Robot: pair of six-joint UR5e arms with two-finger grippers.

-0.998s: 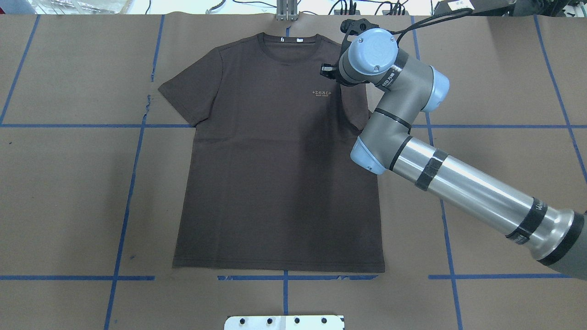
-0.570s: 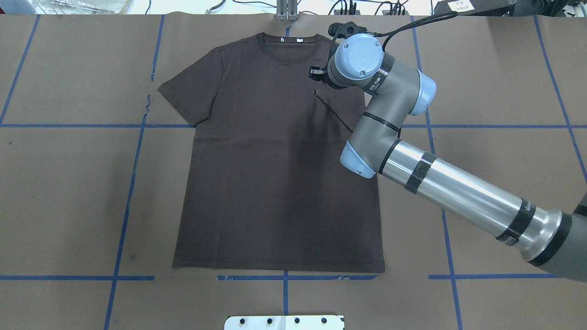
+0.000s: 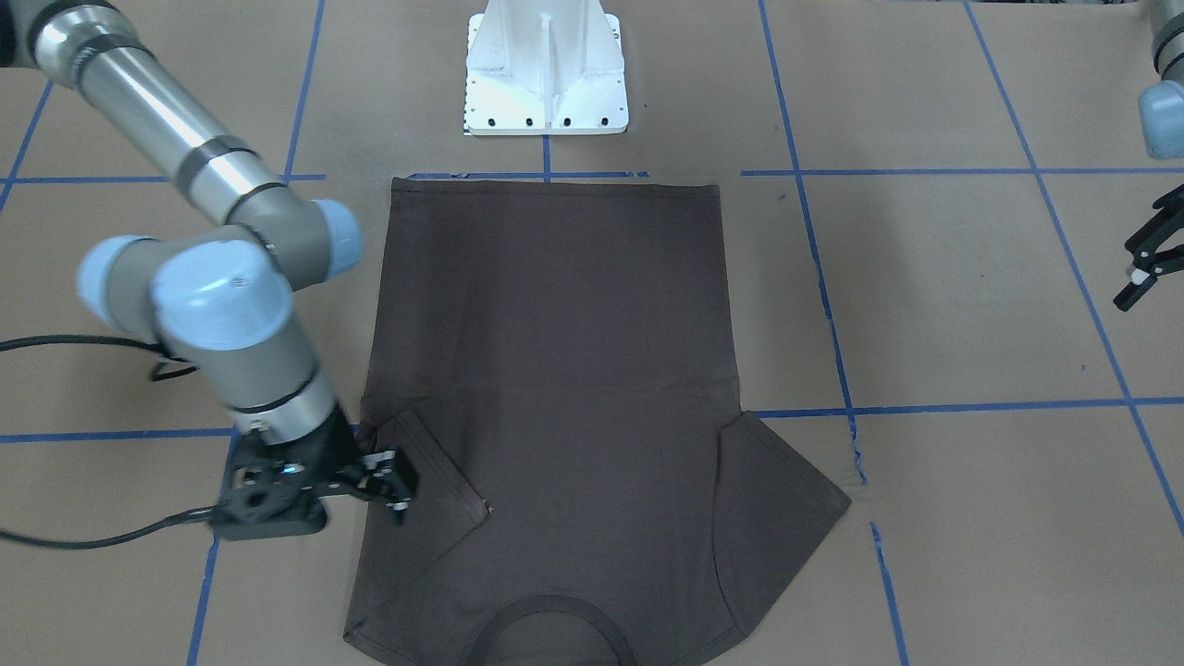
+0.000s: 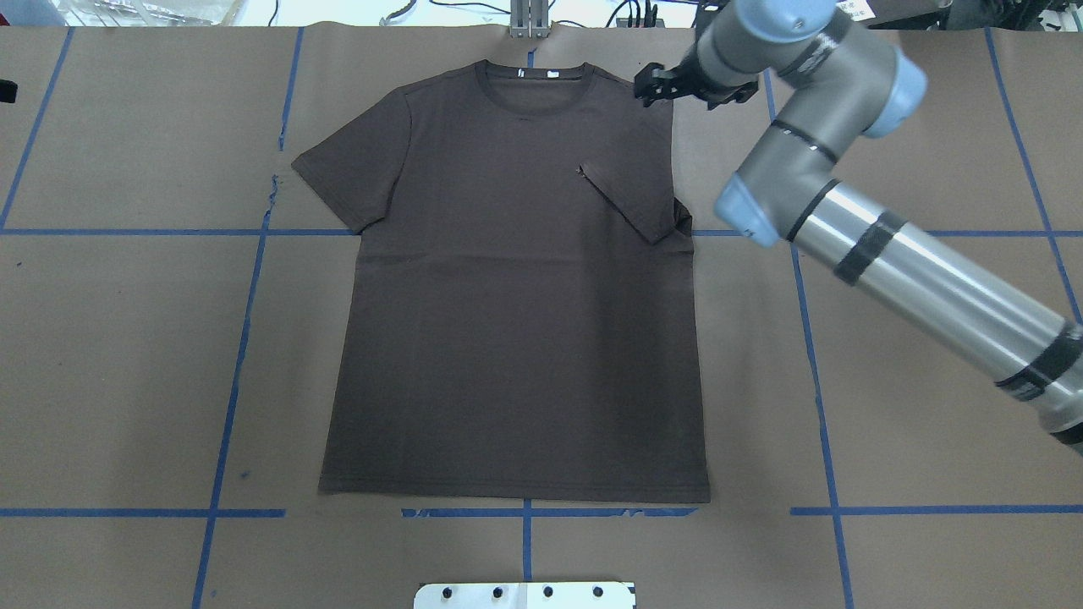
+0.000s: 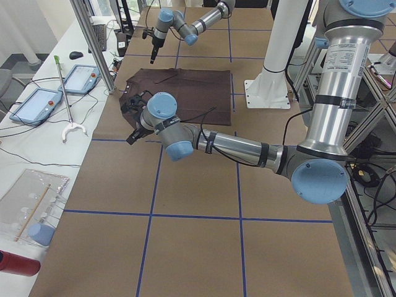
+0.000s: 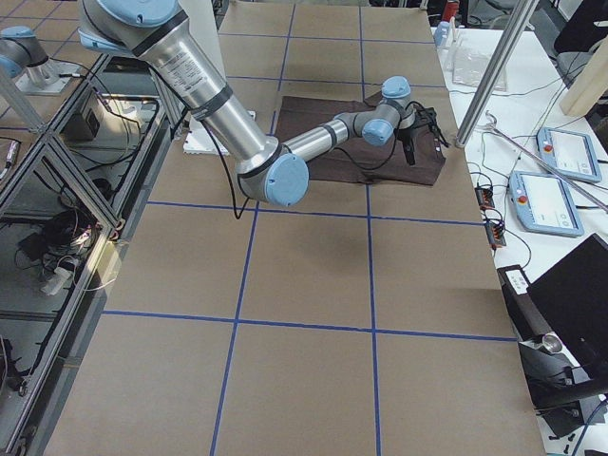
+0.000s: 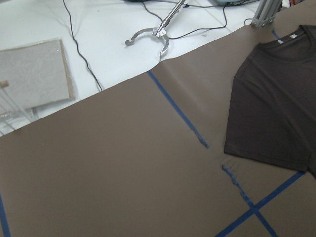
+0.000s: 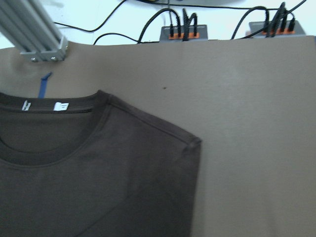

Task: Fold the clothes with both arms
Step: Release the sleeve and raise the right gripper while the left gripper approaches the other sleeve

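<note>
Right claw (image 3: 398,481): hovering open and empty just over the T-shirt (image 4: 508,338), above the shoulder nearest the far edge of the table (image 4: 127,381), gripping nothing.

Left claw (image 3: 1142,270): moving well off the cloth toward the table's left end, jaws apart, carrying nothing.

Lying flat between the two, with the collar (image 4: 529,85) at the far edge and the hem toward the near edge, just short of the white pedestal (image 3: 546,74). Showing the folded sleeve (image 4: 630,199) already turned in across the chest, and the spread sleeve (image 4: 347,182) out flat on the brown paper toward the left end.

Looking, by this evidence, like an early stage of the fold, with the spread sleeve probably the next piece to bring in.

Calling first for lifting the right claw straight up and away, avoiding any brush against the folded sleeve or the shoulder under it. Then likely needing a pinch at the outer corner of the spread sleeve's cuff, catching both layers rather than the top one alone. Carrying it low across the chest, keeping the crease in line with the shirt's side. Mirroring the folded sleeve, letting go only once the cloth is lying flat, and watching for the body of the shirt dragging along the paper.
</note>
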